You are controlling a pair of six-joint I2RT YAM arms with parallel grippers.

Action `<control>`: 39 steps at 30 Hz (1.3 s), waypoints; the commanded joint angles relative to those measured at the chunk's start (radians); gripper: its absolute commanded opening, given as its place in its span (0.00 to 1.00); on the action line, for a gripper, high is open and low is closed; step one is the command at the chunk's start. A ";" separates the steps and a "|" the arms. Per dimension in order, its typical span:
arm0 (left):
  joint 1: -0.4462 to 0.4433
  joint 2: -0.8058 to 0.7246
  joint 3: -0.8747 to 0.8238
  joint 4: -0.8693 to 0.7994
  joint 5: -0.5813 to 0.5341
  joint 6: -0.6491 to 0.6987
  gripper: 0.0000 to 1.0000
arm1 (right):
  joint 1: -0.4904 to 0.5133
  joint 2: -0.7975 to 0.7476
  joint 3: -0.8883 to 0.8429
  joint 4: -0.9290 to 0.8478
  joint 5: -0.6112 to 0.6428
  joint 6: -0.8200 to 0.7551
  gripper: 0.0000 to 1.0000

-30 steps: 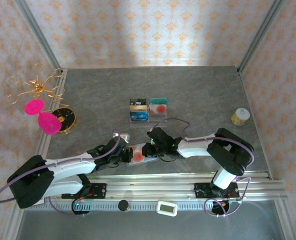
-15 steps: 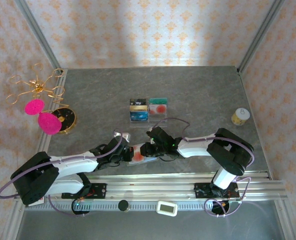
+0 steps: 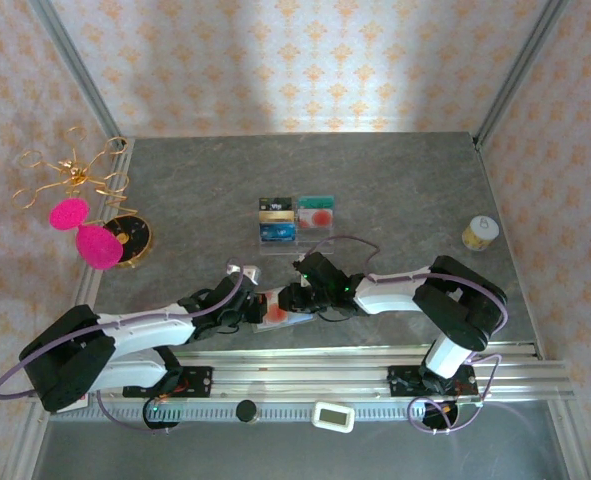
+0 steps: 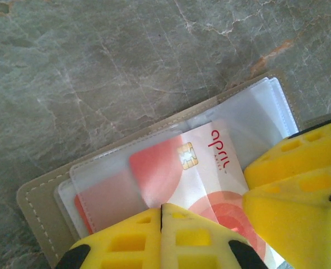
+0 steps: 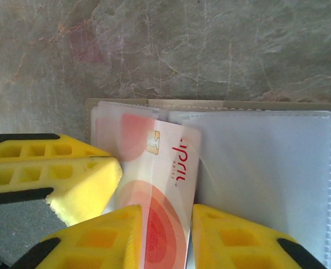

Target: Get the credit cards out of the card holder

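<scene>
Grey stone tabletop (image 3: 395,180), and near its front edge, between the two arms, the card holder (image 4: 36,196) lies open and flat, clear sleeves facing up. The left tool (image 4: 161,212) is pressed together, its tips bearing down on those sleeves. The right tool (image 5: 165,224) is partly open around a pale credit card (image 4: 207,162) with red blotches, which sits partway out of its sleeve.

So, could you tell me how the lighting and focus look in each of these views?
Top external: even, soft light, with a brighter patch on the back wall; the table is sharp. Left wrist: the print on the credit card is crisp, the clear sleeves look hazy. Right wrist: the sleeves glare white, and the near yellow fingers are slightly soft.
</scene>
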 commanded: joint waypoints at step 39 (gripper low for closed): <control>-0.007 -0.026 0.028 0.153 0.084 -0.016 0.04 | 0.058 -0.175 -0.054 -0.118 0.253 -0.081 0.00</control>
